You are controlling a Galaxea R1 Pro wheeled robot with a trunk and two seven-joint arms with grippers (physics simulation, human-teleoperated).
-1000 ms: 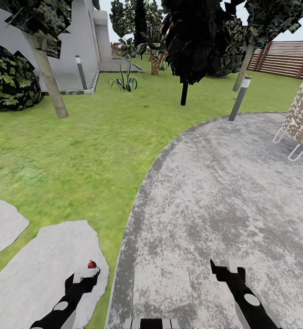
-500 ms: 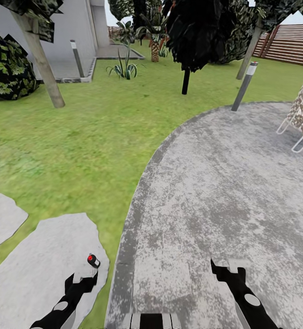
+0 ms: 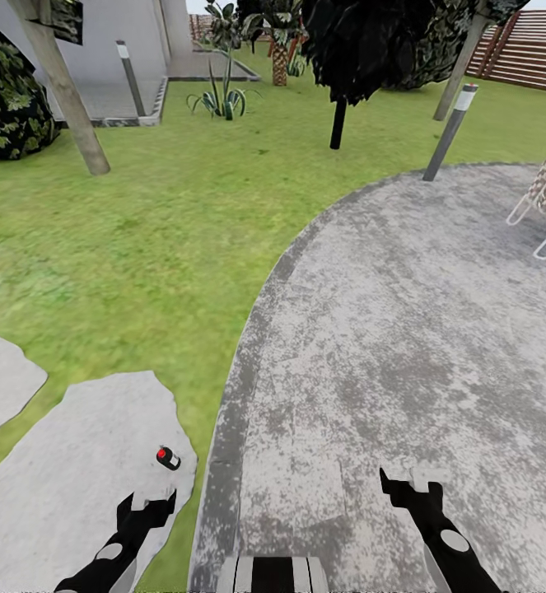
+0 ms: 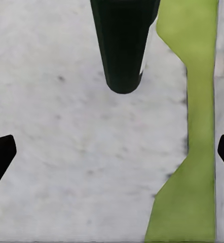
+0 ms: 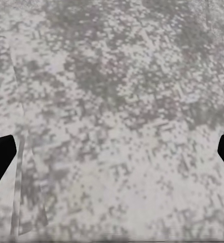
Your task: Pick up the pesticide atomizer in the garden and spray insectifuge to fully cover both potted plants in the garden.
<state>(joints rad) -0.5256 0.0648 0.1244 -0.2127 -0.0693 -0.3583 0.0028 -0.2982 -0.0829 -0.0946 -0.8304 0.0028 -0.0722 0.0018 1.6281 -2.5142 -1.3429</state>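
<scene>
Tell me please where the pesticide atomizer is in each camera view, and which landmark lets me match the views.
Head view: pesticide atomizer lies low on the left, on the stepping stone, just ahead of the left gripper.
Left wrist view: its dark body reaches in from the upper edge.
Right wrist view: not in it.
Shared landmark: the stepping stone's edge against the grass strip.

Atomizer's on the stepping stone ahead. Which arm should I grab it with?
Left, probably. The pesticide atomizer lies just beyond the open left gripper on the stepping stone; the right gripper hangs over the patio, across the grass strip.
</scene>
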